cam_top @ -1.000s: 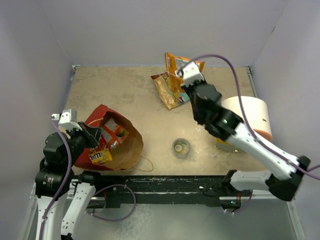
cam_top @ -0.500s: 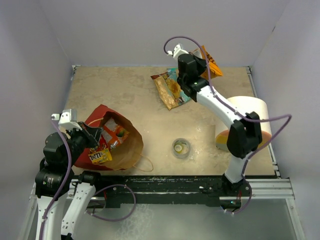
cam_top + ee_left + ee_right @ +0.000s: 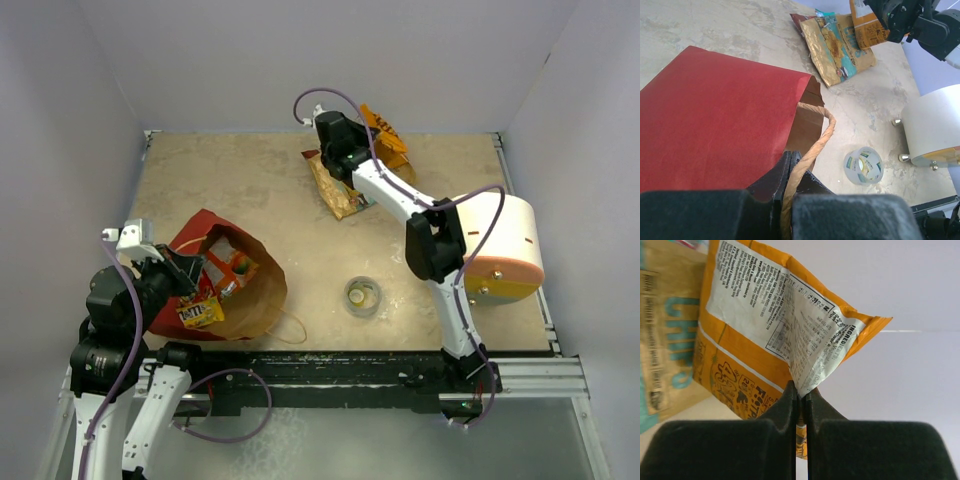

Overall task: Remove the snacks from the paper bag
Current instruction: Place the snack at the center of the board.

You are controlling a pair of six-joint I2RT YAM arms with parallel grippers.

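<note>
Pinching a corner of the orange packet (image 3: 755, 340), the right claw (image 3: 801, 392) holds it up at the far edge of the surface (image 3: 240, 180), beside the golden-tan packet (image 3: 832, 47) lying flat. The left claw (image 3: 790, 167) is pressed together on the rope handle (image 3: 816, 142) of the red paper bag (image 3: 715, 115), at the near left, with snacks (image 3: 230, 265) inside.

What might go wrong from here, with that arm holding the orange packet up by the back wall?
1. The right gripper pinches only a thin fold at the edge of the orange-brown foil snack packet, so it may slip out.
2. The left gripper holds the red paper carrier bag by its twine loop handle. That could tear or let the bag shift, with packets inside.
</note>
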